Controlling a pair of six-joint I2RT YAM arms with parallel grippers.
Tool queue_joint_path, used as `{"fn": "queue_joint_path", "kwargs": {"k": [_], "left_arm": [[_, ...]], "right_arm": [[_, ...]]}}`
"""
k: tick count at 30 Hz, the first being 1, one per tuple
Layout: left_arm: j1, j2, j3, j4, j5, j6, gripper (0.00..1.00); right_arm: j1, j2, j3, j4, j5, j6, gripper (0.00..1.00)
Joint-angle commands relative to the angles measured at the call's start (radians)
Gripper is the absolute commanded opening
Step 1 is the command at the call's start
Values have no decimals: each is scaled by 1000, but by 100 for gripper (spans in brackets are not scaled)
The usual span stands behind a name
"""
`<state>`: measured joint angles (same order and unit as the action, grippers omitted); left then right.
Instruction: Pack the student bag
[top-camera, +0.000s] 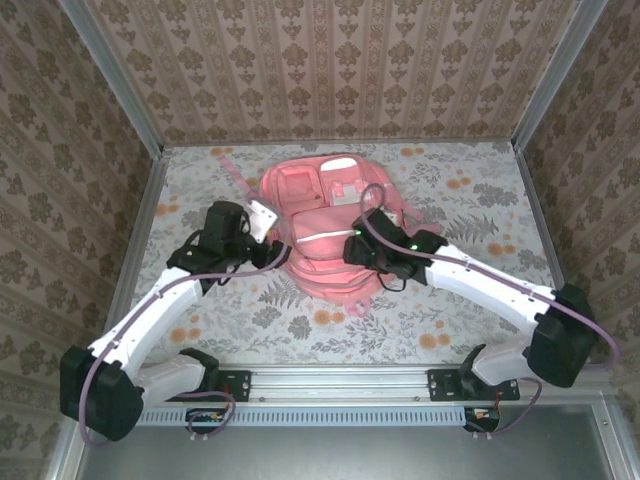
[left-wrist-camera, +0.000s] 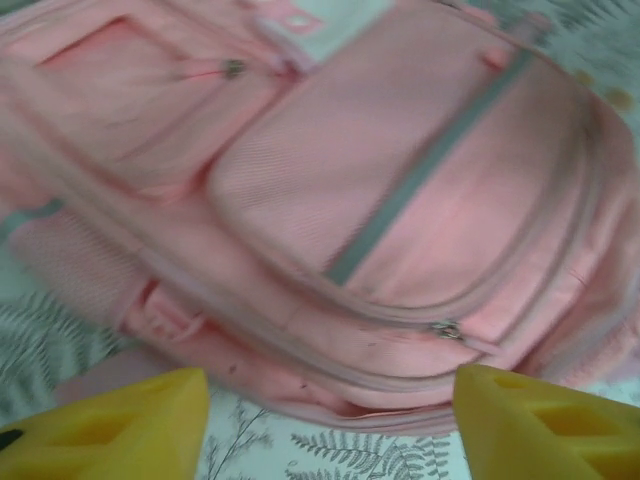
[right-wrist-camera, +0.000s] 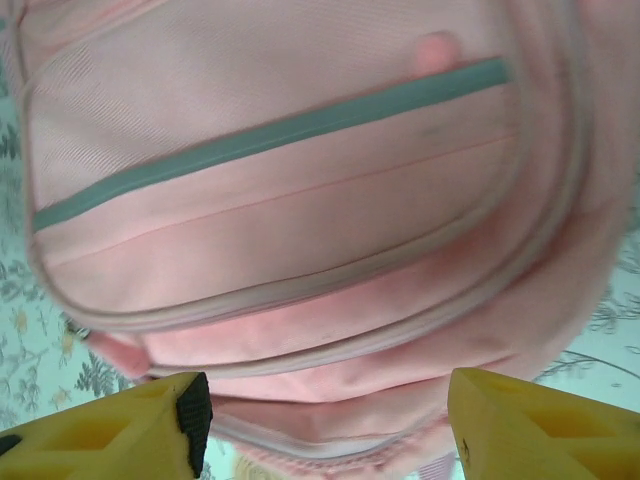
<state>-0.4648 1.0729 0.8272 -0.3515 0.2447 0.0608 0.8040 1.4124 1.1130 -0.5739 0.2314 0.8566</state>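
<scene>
Top view: the student bag (top-camera: 325, 225) lies flat on the flower-patterned counter (top-camera: 450, 300), front side up, at the centre of the surface and slightly toward 12 o'clock. Its white patch (top-camera: 343, 163) sits at the 12 o'clock end. The pale reflective strip (top-camera: 320, 237) crosses the front pocket. A thin pink strap (top-camera: 232, 170) trails off toward 10 o'clock.

The left pincer (top-camera: 270, 232) stands at the bag's 9 o'clock edge, pointing inward. The right pincer (top-camera: 352, 250) stands over the bag's 4 o'clock part. Contact with the fabric cannot be told from this view.

Left wrist view: the left pincer (left-wrist-camera: 330, 440) is spread wide, its yellow fingers (left-wrist-camera: 130, 425) at 7 and 5 o'clock of the frame, with nothing between them. The bag (left-wrist-camera: 400, 200) lies beyond them. Its strip (left-wrist-camera: 420, 180) runs diagonally and a zip pull (left-wrist-camera: 447, 330) sits on the lower seam. The picture is blurred.

Right wrist view: the right pincer (right-wrist-camera: 325, 435) is likewise wide apart and grips nothing. The bag (right-wrist-camera: 300, 230) lies close ahead, with the strip (right-wrist-camera: 270, 135) slanting from 9 toward 2 o'clock.
</scene>
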Motion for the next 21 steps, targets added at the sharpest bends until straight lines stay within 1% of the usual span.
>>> {"fn": "queue_joint_path", "kwargs": {"k": [1,2,3,4,7,9,13,17,21], "left_arm": [[58,-54,-11,2,-157,-265,70],[77,-60,-8,-14,-176,-338,73],[106,-66,-7,-28,-162,-391,74],[137,-68,-6,-38,-125,-409,74],[197,-64,13,-100,-134,-464,75],[230,-52,34,-134,-115,-468,75],[245,-41,54,-159,-120,-465,77],[258,-31,56,-152,-82,-497,78],[274,-18,41,-112,-16,-561,78]], "right_arm": [[88,109,101,-49,82,-49,64],[112,142,130,-47,84,-67,63],[138,183,169,-50,89,-87,62],[159,221,205,-54,92,-105,60],[203,311,290,-67,103,-143,55],[213,354,323,-72,105,-152,53],[213,404,359,-90,128,-152,47],[213,431,370,-101,148,-154,43],[208,463,381,-103,123,-160,36]]}}
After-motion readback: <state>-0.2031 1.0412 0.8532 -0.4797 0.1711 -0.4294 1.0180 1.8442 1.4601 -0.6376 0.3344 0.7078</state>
